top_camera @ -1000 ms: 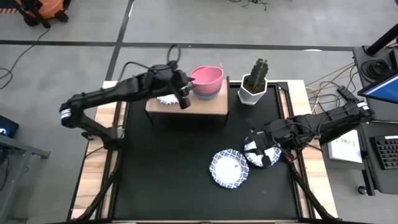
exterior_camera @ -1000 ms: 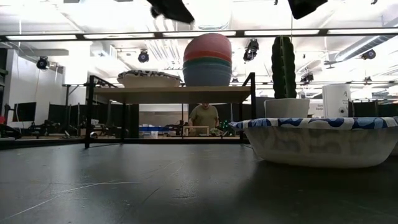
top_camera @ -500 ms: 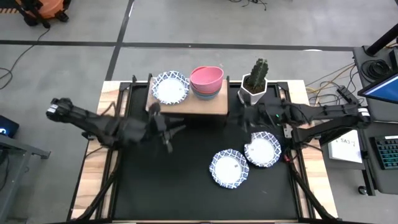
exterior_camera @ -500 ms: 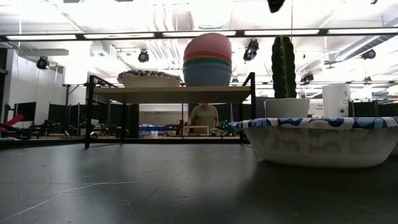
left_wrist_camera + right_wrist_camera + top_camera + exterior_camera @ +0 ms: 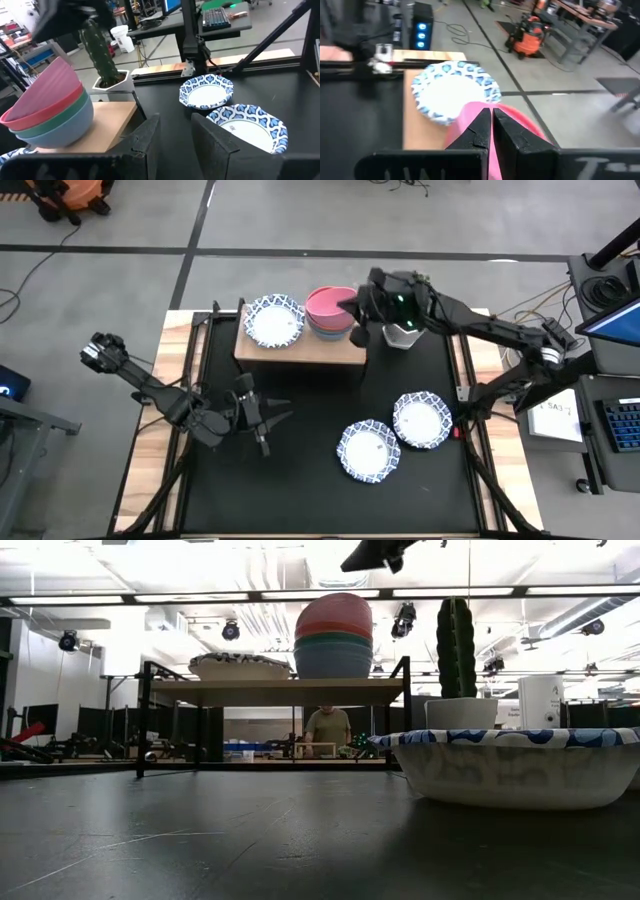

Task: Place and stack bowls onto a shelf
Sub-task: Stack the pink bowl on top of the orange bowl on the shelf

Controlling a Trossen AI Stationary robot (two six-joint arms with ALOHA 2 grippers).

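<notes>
The light-wood shelf [image 5: 300, 352] stands at the table's far edge. On it rest one white bowl with a blue patterned rim [image 5: 274, 320] and a stack of plain bowls [image 5: 328, 308], pink on top. Two more patterned bowls [image 5: 368, 450] [image 5: 424, 420] sit on the black tabletop at near right. My right gripper [image 5: 357, 332] hangs shut above the stack's right side; the low view shows the right gripper [image 5: 375, 555] well clear of the stack [image 5: 333, 635]. My left gripper [image 5: 262, 423] is open and empty, high over the table's left half.
The white pot with a cactus [image 5: 456, 650] stands right of the shelf, partly under my right arm. In the left wrist view the two table bowls [image 5: 206, 91] [image 5: 247, 125] lie ahead of the left gripper [image 5: 175, 135]. A person stands in the room beyond the table.
My left gripper left the patterned bowl on the shelf, drew back toward the table's near left and stayed high. My right gripper left the patterned bowl on the table's right, rose and swung to the far edge, over the plain stack.
</notes>
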